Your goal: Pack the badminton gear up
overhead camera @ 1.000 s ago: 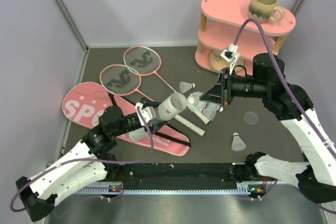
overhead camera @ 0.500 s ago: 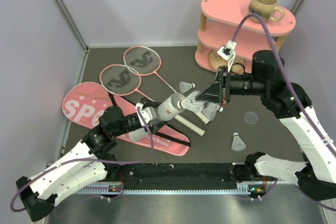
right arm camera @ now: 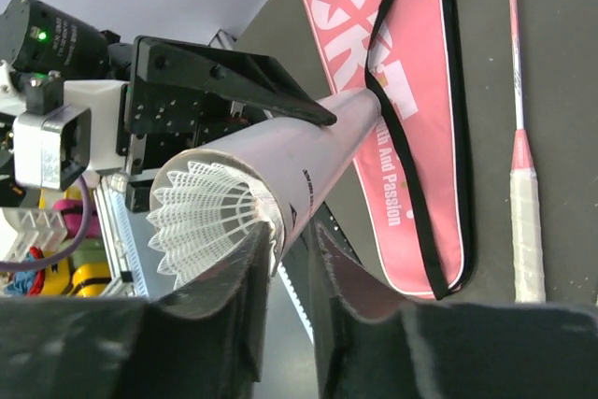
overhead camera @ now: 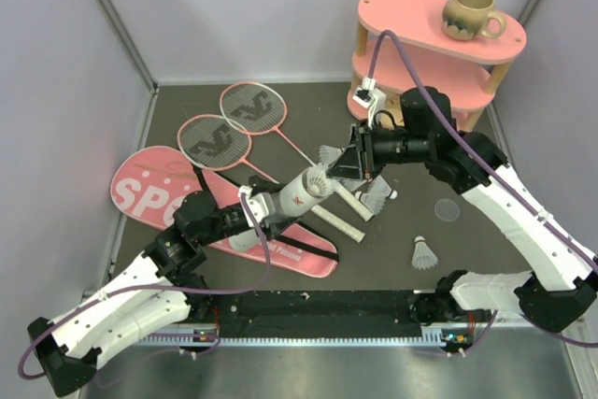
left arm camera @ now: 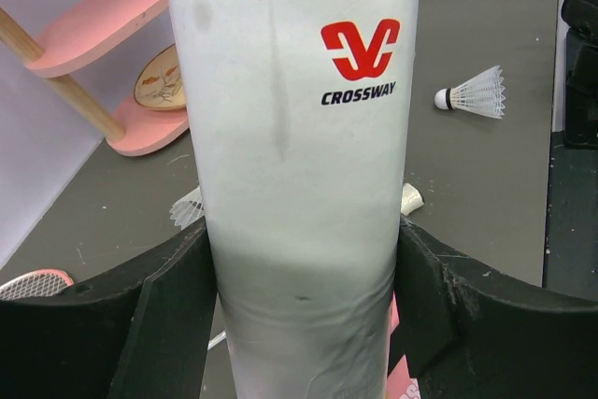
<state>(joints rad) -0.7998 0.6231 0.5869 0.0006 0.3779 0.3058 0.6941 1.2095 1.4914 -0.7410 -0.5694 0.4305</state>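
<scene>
- Shuttlecock [right arm camera: 201, 212] sits in the mouth of the white tube [right arm camera: 327, 137], feather skirt outward, just above the right pincer [right arm camera: 291, 240]. That pincer's fingers stand a narrow slit apart with nothing between them.
- Left pincer [left arm camera: 304, 268] clamps the tube across its lower body and tilts the open end toward the right pincer, probably so that shuttlecocks can be fed in straight from that side.
- Beyond and below the tube, seen from the right pincer, the pink bag [right arm camera: 402, 91] lies flat with a racket [right arm camera: 528, 221] beside it. Whether the bag holds anything cannot be told.
- Several loose shuttlecocks lie on the worktop, most near or under the right pincer and another [overhead camera: 423, 251] well apart from it, so the filling looks unfinished.
</scene>
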